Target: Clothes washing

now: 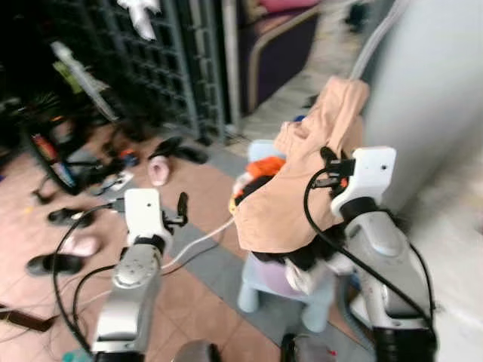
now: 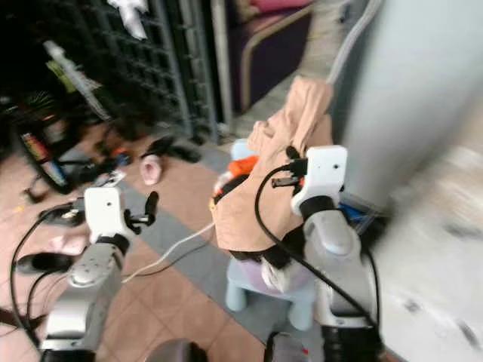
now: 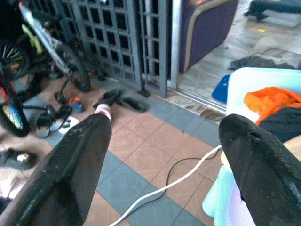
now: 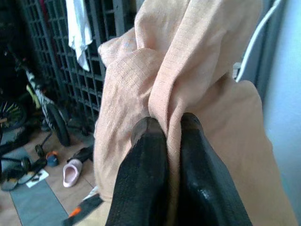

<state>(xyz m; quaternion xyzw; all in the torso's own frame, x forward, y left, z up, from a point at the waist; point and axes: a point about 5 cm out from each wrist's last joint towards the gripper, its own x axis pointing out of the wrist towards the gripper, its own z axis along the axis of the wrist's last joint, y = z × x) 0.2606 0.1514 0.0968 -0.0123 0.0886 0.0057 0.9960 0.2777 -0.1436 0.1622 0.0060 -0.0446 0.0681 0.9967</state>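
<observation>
Your right gripper (image 4: 162,129) pinching the peach cloth (image 1: 290,185) tight, held up over the light blue stool (image 1: 260,290) — your left gripper (image 3: 164,141) spread wide, holding nothing, above the tiled floor (image 3: 141,155)

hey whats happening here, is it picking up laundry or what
Yes. The robot's right tool is shut on a peach-coloured woven garment and holds it up above a pale blue plastic chair piled with orange and black clothes. The left tool is open and empty, over the tiled floor beside the chair.
</observation>
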